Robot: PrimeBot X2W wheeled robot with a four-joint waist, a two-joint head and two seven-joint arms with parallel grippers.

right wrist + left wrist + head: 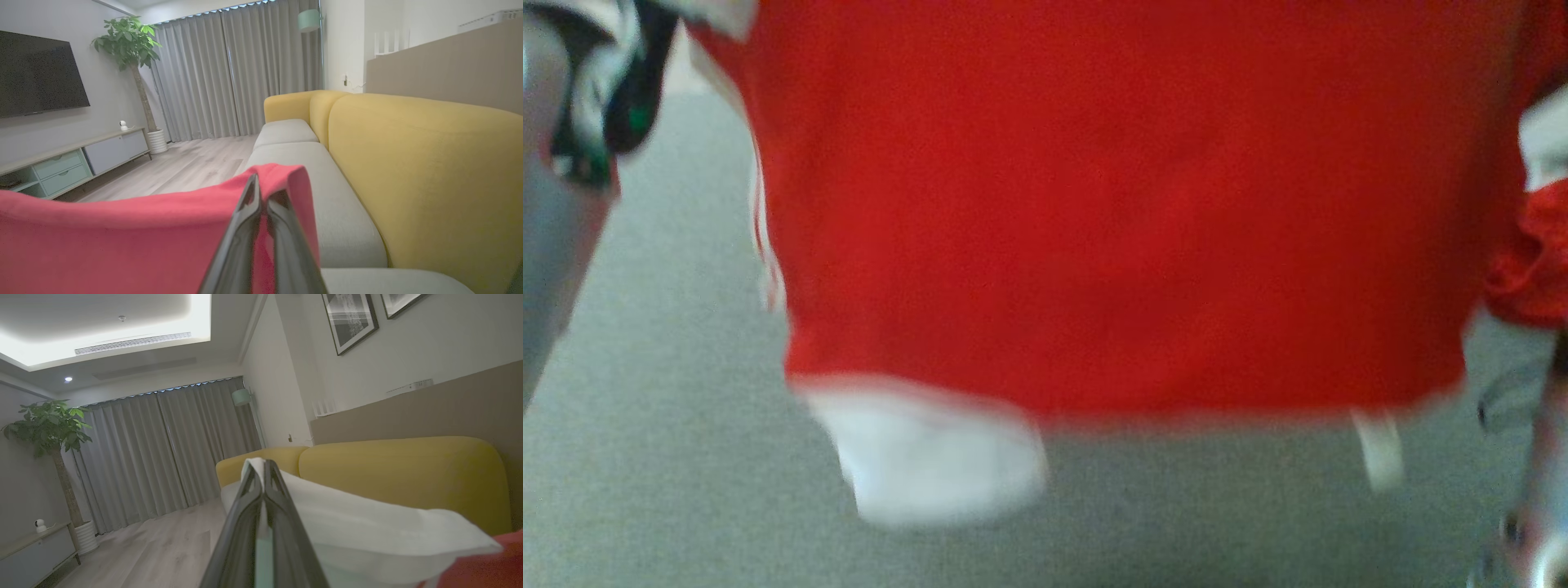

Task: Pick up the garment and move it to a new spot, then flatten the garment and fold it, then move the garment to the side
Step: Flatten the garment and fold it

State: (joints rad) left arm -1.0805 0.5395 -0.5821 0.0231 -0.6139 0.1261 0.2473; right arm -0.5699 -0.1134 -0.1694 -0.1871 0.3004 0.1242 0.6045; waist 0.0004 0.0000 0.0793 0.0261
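Hanging near one sofa, one red garment, pinched by left claw and right claw.

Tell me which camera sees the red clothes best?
The head view: the garment hangs spread wide, though blurry. The left wrist view shows its white part pinched in the left gripper; the right wrist view, a red edge in the right gripper.
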